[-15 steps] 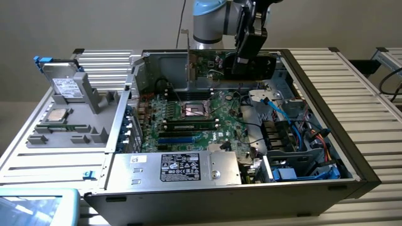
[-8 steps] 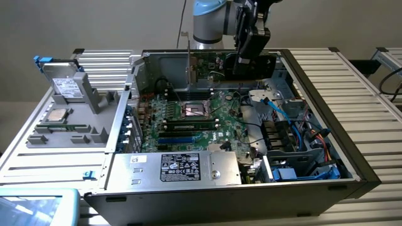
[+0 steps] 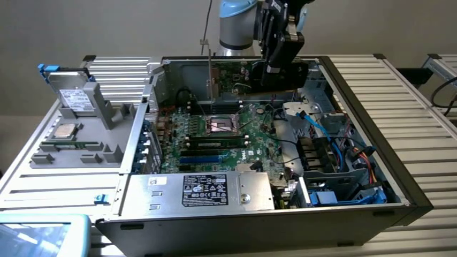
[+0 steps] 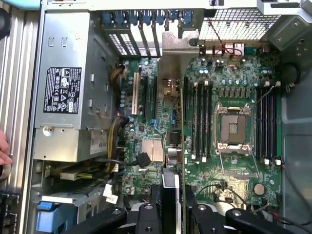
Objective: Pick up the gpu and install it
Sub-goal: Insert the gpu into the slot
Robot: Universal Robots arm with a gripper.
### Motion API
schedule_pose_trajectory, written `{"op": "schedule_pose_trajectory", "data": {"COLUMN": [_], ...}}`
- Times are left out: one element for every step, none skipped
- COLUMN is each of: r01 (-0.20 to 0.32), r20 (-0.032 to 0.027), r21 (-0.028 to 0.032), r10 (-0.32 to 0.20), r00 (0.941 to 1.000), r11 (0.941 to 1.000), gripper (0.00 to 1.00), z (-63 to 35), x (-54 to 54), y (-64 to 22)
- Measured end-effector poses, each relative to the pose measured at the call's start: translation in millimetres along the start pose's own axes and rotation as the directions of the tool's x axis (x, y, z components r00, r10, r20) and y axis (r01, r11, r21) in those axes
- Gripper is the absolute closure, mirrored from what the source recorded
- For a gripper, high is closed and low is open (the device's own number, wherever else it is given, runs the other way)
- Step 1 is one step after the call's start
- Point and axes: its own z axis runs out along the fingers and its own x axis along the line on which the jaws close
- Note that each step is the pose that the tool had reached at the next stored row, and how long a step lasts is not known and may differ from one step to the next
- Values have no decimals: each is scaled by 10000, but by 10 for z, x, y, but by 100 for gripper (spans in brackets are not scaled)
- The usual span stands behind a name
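The gpu (image 3: 232,80) is a green card with a narrow silver end bracket, and it hangs above the far end of the open computer case. My gripper (image 3: 276,69) is shut on it from above. In the wrist view the gpu (image 4: 180,141) shows edge-on between my fingertips, and my gripper (image 4: 173,212) clamps its black cooler side. Its silver bracket points toward the case's slotted rear wall. The card hovers over the motherboard (image 4: 229,195), between the expansion slots (image 4: 145,97) and the memory sticks (image 4: 200,122), and touches neither.
The case holds a power supply (image 3: 203,190), an empty CPU socket (image 3: 221,126), blue slots (image 3: 203,159) and loose cables (image 3: 325,128). A grey fixture (image 3: 85,144) at the exterior view's left carries a drive (image 3: 74,99). A person's hand (image 4: 4,146) shows at the case edge.
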Motion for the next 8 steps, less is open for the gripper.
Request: {"op": "schedule_pose_trajectory", "data": {"r01": [2,2,2,2,-1,-4,-3,1], "r20": [-2,-1,0,-2,0,0,1,7], "r21": [0,0,0,0,-1,-9,-29,-66], "r10": [-2,-2,-2,-2,1,4,3,-1], "r00": [10000,10000,10000,10000,10000,10000,10000,10000], "r11": [10000,10000,10000,10000,10000,10000,10000,10000], "gripper": [71,71,71,71,71,71,71,71], "z": [3,10,21,32,43,51,58,64], "x": [-10,-31,-55,-68,-77,-84,-86,-86], "y": [40,82,121,152,176,196,219,238]}}
